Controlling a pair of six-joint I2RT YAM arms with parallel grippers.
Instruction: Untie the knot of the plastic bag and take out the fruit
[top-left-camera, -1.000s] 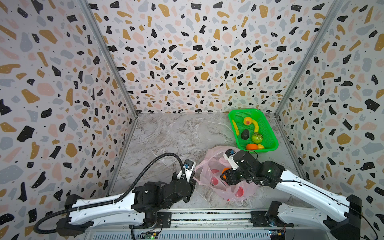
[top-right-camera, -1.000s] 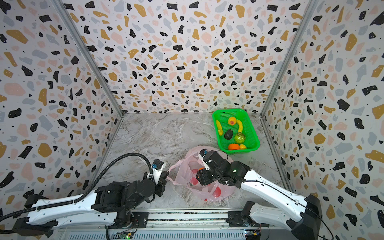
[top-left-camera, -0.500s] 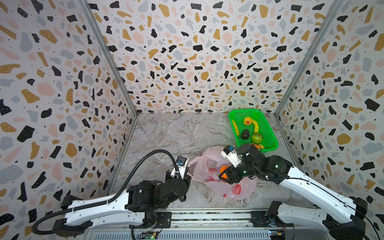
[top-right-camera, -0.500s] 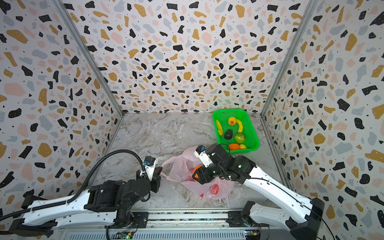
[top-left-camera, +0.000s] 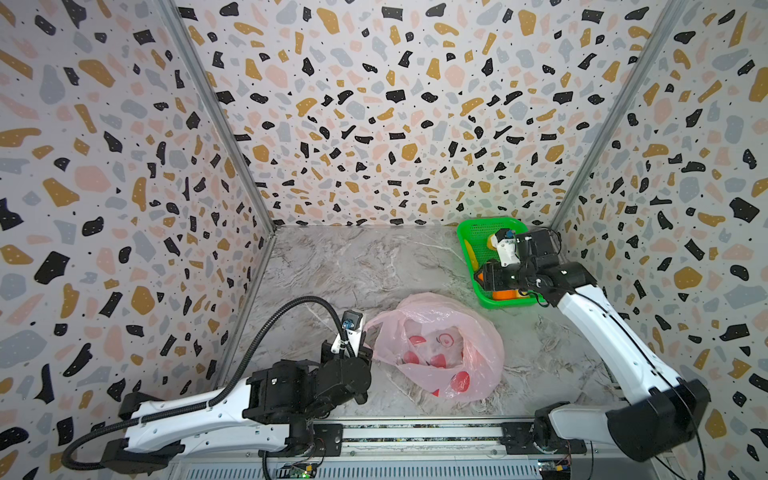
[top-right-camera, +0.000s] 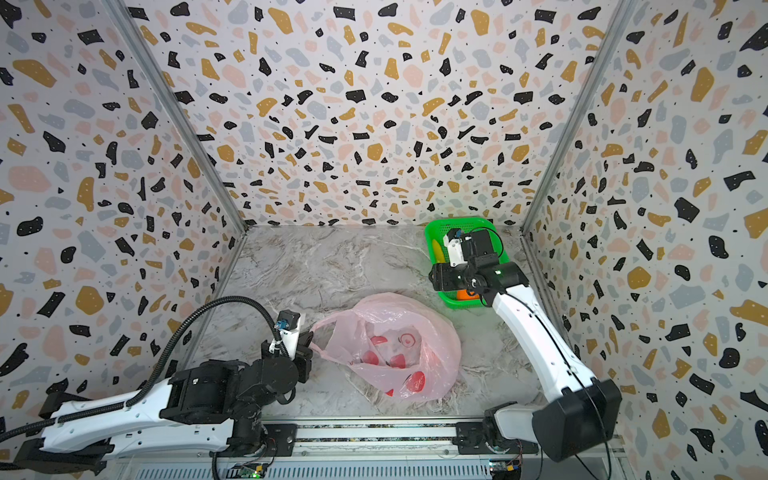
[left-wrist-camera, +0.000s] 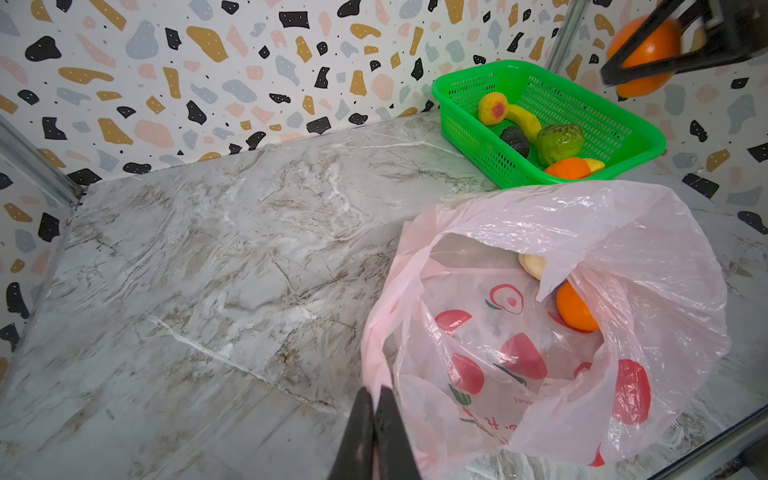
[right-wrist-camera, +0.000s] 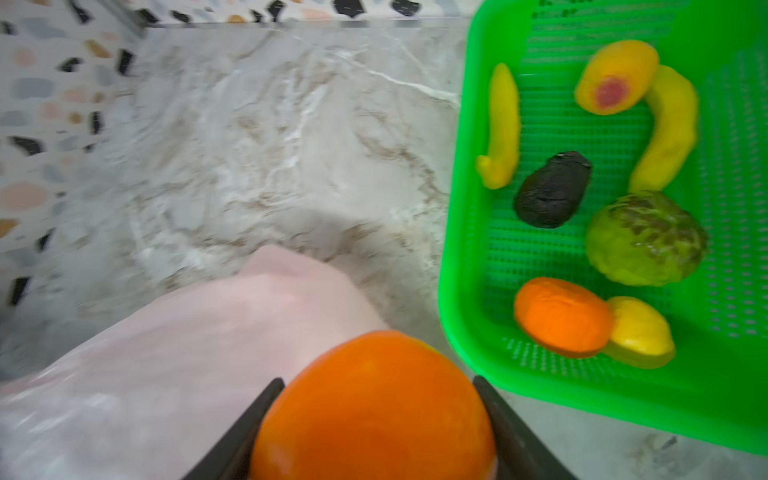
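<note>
While the left gripper (left-wrist-camera: 374, 392) clamps a handle strip (left-wrist-camera: 376, 332) leftward, the plastic bag (top-left-camera: 440, 345) lies on the table (top-left-camera: 353, 266), mouth up, long axis left to right, holding a pale fruit (left-wrist-camera: 532, 264) and a bagged tangerine (left-wrist-camera: 575, 307). Further right, the right gripper (right-wrist-camera: 378, 380), gripping a carried tangerine (right-wrist-camera: 374, 419), has moved from bag to beside the green basket (top-left-camera: 467, 232); knot gone, release judged next.

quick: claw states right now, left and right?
Left claw: closed, pinching the plastic bag by its handle strip.
Right claw: closed on an orange tangerine.
</note>
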